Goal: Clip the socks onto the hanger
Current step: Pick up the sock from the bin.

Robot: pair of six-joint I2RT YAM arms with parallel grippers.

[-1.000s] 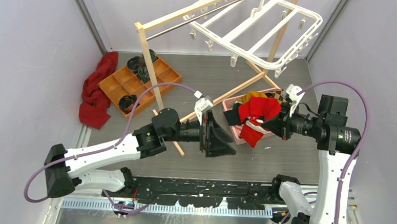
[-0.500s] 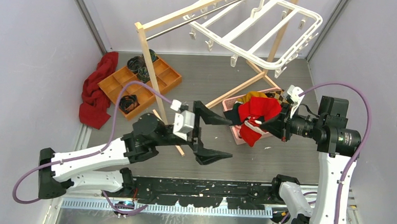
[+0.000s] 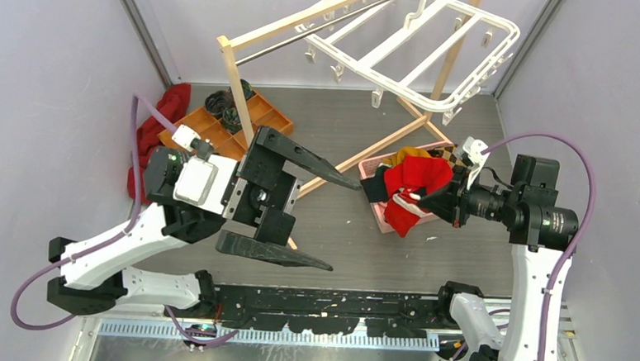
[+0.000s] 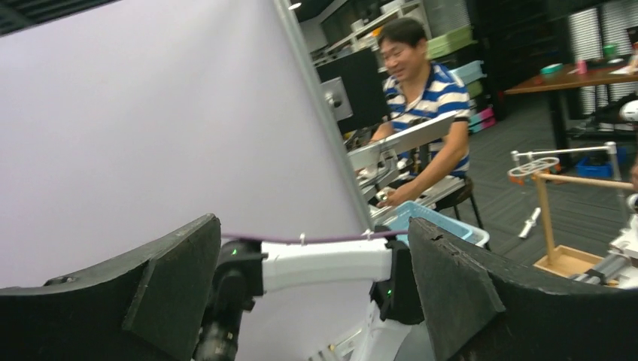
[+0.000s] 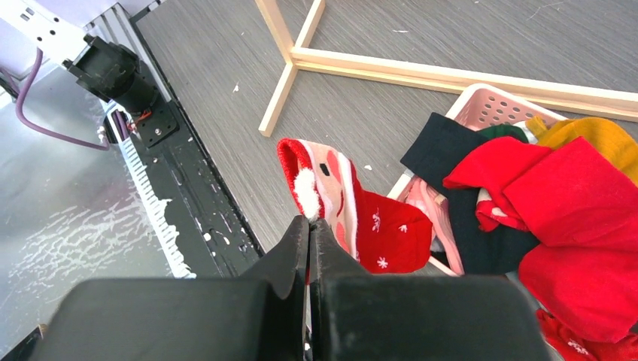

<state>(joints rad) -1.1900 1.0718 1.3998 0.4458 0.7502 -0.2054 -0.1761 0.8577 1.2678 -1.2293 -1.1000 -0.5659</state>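
My right gripper (image 3: pixel 433 205) is shut on a small red sock (image 3: pixel 402 215) with a white cuff and a Santa pattern. The sock (image 5: pixel 376 233) hangs from the shut fingertips (image 5: pixel 308 222) just beside the pink basket (image 5: pixel 489 105). More red socks (image 3: pixel 418 173) lie heaped in that basket. The white hanger (image 3: pixel 406 48) with dangling clips hangs at the back from the wooden rack's rod. Raised high over the table's left middle, my left gripper (image 3: pixel 343 227) stands wide open with nothing between its fingers (image 4: pixel 451 286); its wrist view faces the wall, not the socks.
The wooden rack (image 3: pixel 238 93) stands mid-back, its base bars (image 3: pixel 385 142) running across the floor to the pink basket (image 3: pixel 365 165). A compartment tray (image 3: pixel 220 130) and a dark red cloth (image 3: pixel 158 139) lie at the left. A mustard garment (image 5: pixel 602 135) sits in the basket.
My left arm has pulled back to the left and lifted toward the camera, its jaws spreading wide. The right gripper has held still with the sock.
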